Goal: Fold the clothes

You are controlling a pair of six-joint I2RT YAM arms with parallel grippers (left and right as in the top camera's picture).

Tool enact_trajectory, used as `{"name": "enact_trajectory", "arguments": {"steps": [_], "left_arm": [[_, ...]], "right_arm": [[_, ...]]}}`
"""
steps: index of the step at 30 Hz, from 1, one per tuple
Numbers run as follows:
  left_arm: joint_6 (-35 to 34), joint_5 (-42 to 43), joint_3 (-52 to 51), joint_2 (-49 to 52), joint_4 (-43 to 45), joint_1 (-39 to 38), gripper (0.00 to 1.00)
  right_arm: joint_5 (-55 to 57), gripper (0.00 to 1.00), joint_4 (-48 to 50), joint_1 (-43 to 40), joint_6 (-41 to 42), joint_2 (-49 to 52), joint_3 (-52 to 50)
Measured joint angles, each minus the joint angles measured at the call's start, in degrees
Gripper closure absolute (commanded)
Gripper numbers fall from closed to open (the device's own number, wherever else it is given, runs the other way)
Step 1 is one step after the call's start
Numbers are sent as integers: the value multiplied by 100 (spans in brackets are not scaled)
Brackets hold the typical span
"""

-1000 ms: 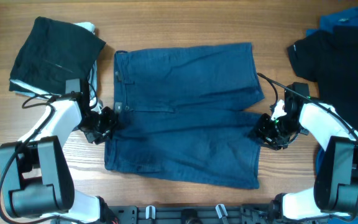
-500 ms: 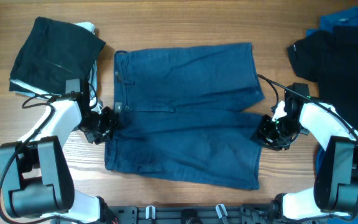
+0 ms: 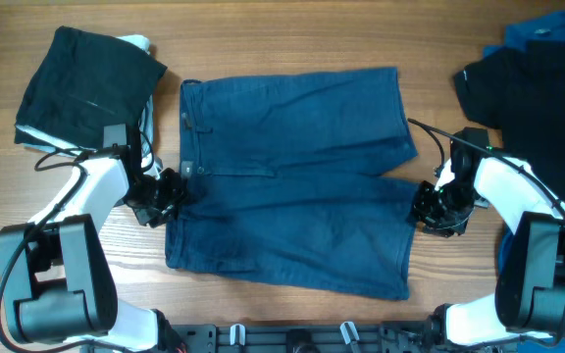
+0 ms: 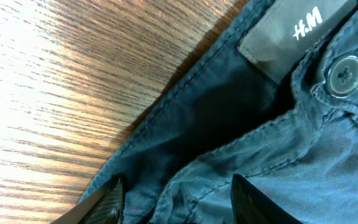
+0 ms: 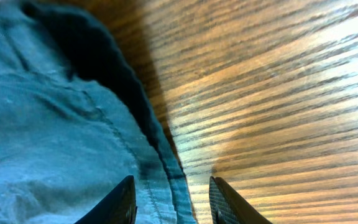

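Sliding slightly rightward, the right gripper (image 3: 438,208) is straddling the hem edge of the navy denim shorts (image 3: 292,176), jaws parted and gripping nothing. The left gripper (image 3: 165,198) is staying at the waistband, likewise parted. The shorts are lying flat mid-table, not yet folded.

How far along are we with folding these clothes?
Done: the folded black garment sits at upper left. In hand: the navy shorts lie flat, unfolded; the left gripper straddles the waistband edge, the right gripper the leg hem, both with jaws open. Left: fold the shorts, then the loose black garment and bright blue garment at far right.
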Motion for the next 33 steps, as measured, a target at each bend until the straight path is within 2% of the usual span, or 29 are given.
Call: {"name": "enact_trajectory", "arguments": {"steps": [5, 11, 15, 21, 27, 33], "left_arm": [[0, -2, 0, -2, -2, 0, 45], [0, -2, 0, -2, -2, 0, 45], [0, -2, 0, -2, -2, 0, 45], [0, -2, 0, -2, -4, 0, 46], [0, -2, 0, -2, -9, 0, 45], [0, -2, 0, -2, -13, 0, 45]], "right_arm": [[37, 69, -380, 0, -72, 22, 826], [39, 70, -116, 15, -155, 52, 837], [61, 70, 254, 444, -326, 96, 741], [664, 69, 256, 612, -278, 96, 715], [809, 69, 448, 612, -251, 98, 566], [809, 75, 625, 612, -234, 98, 463]]}}
